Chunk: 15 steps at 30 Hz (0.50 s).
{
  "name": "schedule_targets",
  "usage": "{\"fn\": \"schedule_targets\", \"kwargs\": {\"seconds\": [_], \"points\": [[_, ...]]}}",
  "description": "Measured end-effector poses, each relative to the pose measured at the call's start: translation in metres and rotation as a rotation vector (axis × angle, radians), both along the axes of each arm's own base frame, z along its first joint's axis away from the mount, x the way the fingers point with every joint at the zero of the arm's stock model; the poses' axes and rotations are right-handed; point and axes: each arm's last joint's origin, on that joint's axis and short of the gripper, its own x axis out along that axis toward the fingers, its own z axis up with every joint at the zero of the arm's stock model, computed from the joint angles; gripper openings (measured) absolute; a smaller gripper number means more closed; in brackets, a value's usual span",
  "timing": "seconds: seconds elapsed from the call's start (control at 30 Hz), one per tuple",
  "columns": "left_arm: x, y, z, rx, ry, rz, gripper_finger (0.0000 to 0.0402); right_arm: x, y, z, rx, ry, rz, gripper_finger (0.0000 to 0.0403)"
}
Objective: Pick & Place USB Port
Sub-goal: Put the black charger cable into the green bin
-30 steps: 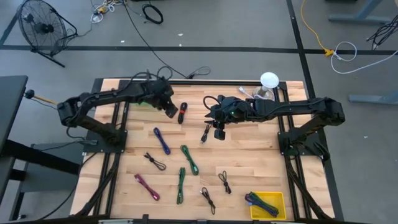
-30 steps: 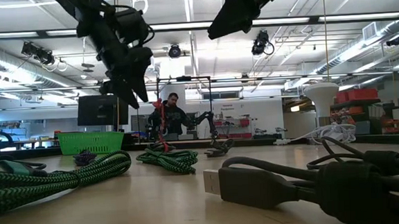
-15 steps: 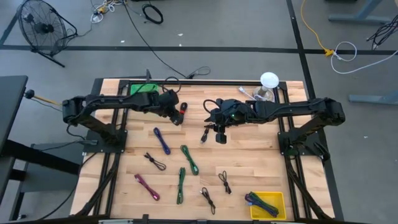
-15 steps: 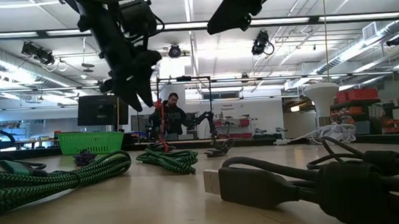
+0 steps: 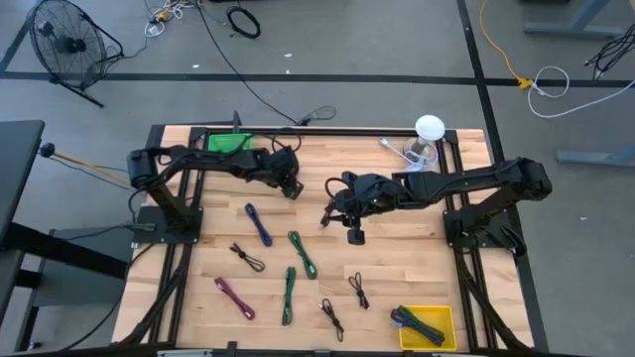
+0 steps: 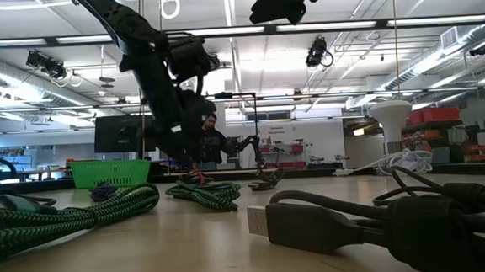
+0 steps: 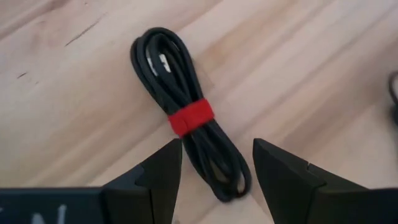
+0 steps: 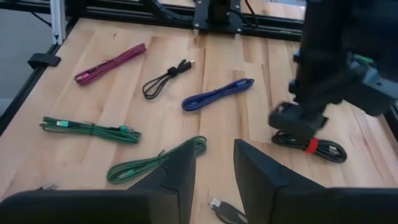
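The black USB cable (image 7: 165, 68), coiled and bound by a red band (image 7: 191, 117), lies flat on the wooden table (image 5: 397, 258), far of its middle. My left gripper (image 7: 214, 171) slants down over it, open. Its two fingers stand on either side of the coil's end without visibly touching it. The gripper covers the cable in the high view (image 5: 289, 185) and hangs close above the table in the low view (image 6: 189, 160). My right gripper (image 5: 333, 198) hovers open high over the table's middle, nothing between its fingers (image 8: 214, 168). From there it sees the left gripper (image 8: 298, 121) over the cable (image 8: 311, 148).
Another black cable (image 5: 327, 213) lies under my right gripper. Blue (image 5: 258, 223), green (image 5: 303, 253), magenta (image 5: 235, 296) and small black (image 5: 248, 258) cables are spread toward the near edge. A green basket (image 5: 228, 142) stands far left, a yellow bin (image 5: 427, 325) near right, a white object (image 5: 429, 129) far right.
My left gripper has come down and toward the table's right, over the black cable with the red band, staying open; it now covers the cable in the high view. My right gripper has drifted a little toward the near edge, still high.
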Motion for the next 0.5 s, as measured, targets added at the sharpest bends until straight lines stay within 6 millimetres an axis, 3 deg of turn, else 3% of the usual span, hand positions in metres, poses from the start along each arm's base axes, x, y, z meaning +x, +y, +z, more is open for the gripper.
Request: {"fn": "schedule_targets", "kwargs": {"seconds": [0.4, 0.5], "points": [[0.008, 0.011, -0.034, -0.016, 0.051, 0.016, 0.0201, -0.001, 0.006, 0.000, -0.001, 0.000, 0.019, 0.0110], [0.008, 0.011, -0.038, -0.020, 0.070, -0.010, 0.0179, -0.001, 0.006, 0.000, -0.003, -0.001, 0.020, 0.0110]]}}
